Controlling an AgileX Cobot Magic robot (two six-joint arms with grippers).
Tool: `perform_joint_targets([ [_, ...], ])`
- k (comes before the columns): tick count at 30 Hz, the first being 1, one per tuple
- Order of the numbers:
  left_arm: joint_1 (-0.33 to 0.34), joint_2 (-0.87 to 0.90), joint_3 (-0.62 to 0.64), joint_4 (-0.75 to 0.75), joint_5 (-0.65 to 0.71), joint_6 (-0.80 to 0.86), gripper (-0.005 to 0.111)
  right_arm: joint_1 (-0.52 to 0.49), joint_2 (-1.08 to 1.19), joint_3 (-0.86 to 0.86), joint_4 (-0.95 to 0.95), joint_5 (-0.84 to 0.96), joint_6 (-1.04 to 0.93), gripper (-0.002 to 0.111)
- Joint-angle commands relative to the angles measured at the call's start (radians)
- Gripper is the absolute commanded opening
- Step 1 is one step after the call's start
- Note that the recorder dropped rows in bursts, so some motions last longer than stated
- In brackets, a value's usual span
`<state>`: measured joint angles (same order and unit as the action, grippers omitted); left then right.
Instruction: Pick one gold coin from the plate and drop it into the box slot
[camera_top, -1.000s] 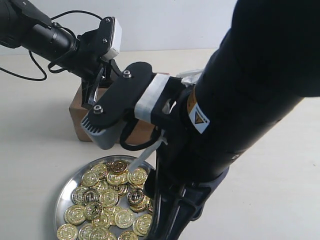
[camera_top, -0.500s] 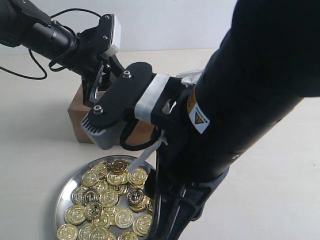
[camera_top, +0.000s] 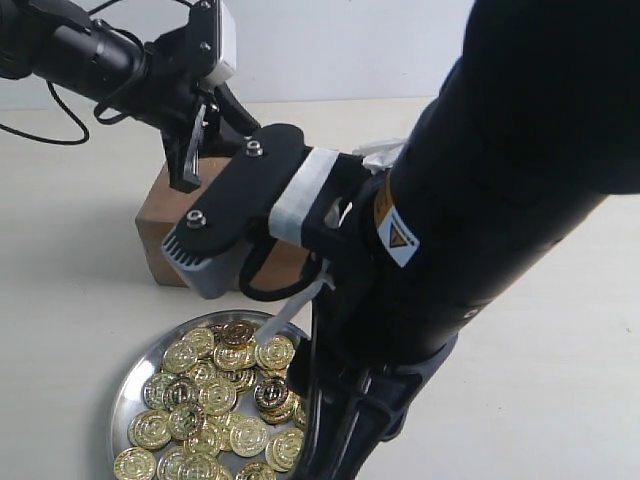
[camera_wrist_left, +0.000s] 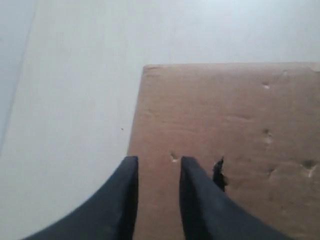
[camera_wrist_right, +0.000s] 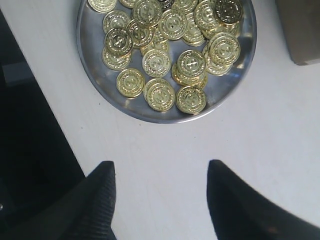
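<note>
The brown cardboard box (camera_wrist_left: 225, 115) fills the lower right of the left wrist view, with its dark slot (camera_wrist_left: 218, 174) just beside one finger. My left gripper (camera_wrist_left: 157, 160) hangs above the box top, open by a narrow gap with nothing between its fingers. From the exterior view it (camera_top: 188, 178) hovers over the box (camera_top: 155, 225) near its left end. The shiny silver plate (camera_top: 125, 385) holds several gold coins (camera_top: 215, 395) in front of the box. My right gripper (camera_wrist_right: 160, 167) stands wide open and empty over bare table beside the plate (camera_wrist_right: 150, 116) of coins (camera_wrist_right: 192, 62).
My bulky black right arm (camera_top: 480, 200) covers the middle and right of the exterior view and hides most of the box. A corner of the box (camera_wrist_right: 300, 30) shows next to the plate in the right wrist view. The pale table (camera_top: 560, 360) surrounds everything.
My left gripper has risen up and away from the box top. The right arm, plate and coins have not moved.
</note>
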<state>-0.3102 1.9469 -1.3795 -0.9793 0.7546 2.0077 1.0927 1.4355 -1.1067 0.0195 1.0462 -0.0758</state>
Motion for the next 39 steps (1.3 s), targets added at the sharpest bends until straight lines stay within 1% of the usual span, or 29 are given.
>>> perform_joint_targets([
  [1, 0.002, -0.086, -0.004, -0.029, 0.006, -0.011, 0.006, 0.001, -0.005, 0.003, 0.001, -0.026, 0.000, 0.052],
  [2, 0.002, -0.107, -0.004, -0.029, 0.017, -0.013, 0.000, 0.001, -0.005, 0.003, 0.001, -0.026, 0.000, 0.052],
  [3, 0.002, -0.129, -0.004, -0.026, 0.031, -0.022, 0.000, 0.001, -0.003, 0.003, 0.001, -0.029, 0.000, 0.052],
  [5, 0.002, -0.167, -0.004, -0.026, 0.064, -0.057, 0.000, 0.001, -0.003, 0.003, -0.002, -0.038, 0.000, 0.047],
  [6, 0.002, -0.188, -0.004, -0.026, 0.088, -0.063, 0.000, 0.001, -0.003, 0.003, -0.002, -0.047, 0.000, 0.041],
  [7, 0.002, -0.208, -0.004, -0.024, 0.113, -0.072, 0.000, 0.001, -0.003, 0.003, -0.002, -0.055, 0.000, 0.031],
  [9, 0.002, -0.243, -0.001, -0.024, 0.153, -0.088, 0.000, 0.001, -0.003, 0.003, -0.005, -0.066, 0.000, 0.007],
  [10, 0.002, -0.265, 0.005, -0.024, 0.157, -0.100, 0.000, 0.001, -0.003, 0.003, -0.019, -0.078, 0.006, 0.001],
  [12, 0.002, -0.309, 0.026, -0.028, 0.144, -0.138, 0.000, 0.001, -0.003, 0.003, -0.062, -0.104, 0.041, 0.000],
  [15, 0.002, -0.372, 0.069, -0.029, 0.120, -0.199, 0.000, 0.001, -0.009, 0.003, -0.206, -0.160, 0.149, 0.000],
  [20, 0.002, -0.499, 0.182, -0.027, 0.070, -0.206, 0.000, 0.001, -0.069, 0.051, -0.601, -0.286, 0.432, 0.000],
  [23, 0.002, -0.586, 0.246, -0.027, 0.070, -0.206, 0.000, 0.001, -0.142, 0.105, -0.719, -0.382, 0.496, 0.000],
  [26, 0.002, -0.673, 0.317, -0.036, 0.068, -0.204, 0.000, 0.001, -0.227, 0.154, -0.758, -0.476, 0.496, 0.000],
  [29, 0.002, -0.759, 0.377, -0.051, 0.068, -0.204, 0.000, 0.001, -0.313, 0.185, -0.763, -0.493, 0.496, 0.000],
  [32, 0.002, -0.849, 0.427, -0.057, 0.079, -0.213, 0.000, 0.001, -0.382, 0.192, -0.748, -0.435, 0.503, 0.000],
  [35, 0.002, -0.924, 0.469, -0.041, 0.085, -0.215, 0.000, 0.001, -0.444, 0.192, -0.687, -0.321, 0.575, 0.000],
  [37, 0.002, -0.964, 0.481, -0.037, 0.085, -0.215, 0.000, 0.001, -0.481, 0.192, -0.660, -0.276, 0.611, 0.000],
  [39, 0.002, -0.986, 0.483, -0.037, 0.085, -0.214, 0.000, 0.001, -0.510, 0.192, -0.660, -0.274, 0.617, 0.000],
])
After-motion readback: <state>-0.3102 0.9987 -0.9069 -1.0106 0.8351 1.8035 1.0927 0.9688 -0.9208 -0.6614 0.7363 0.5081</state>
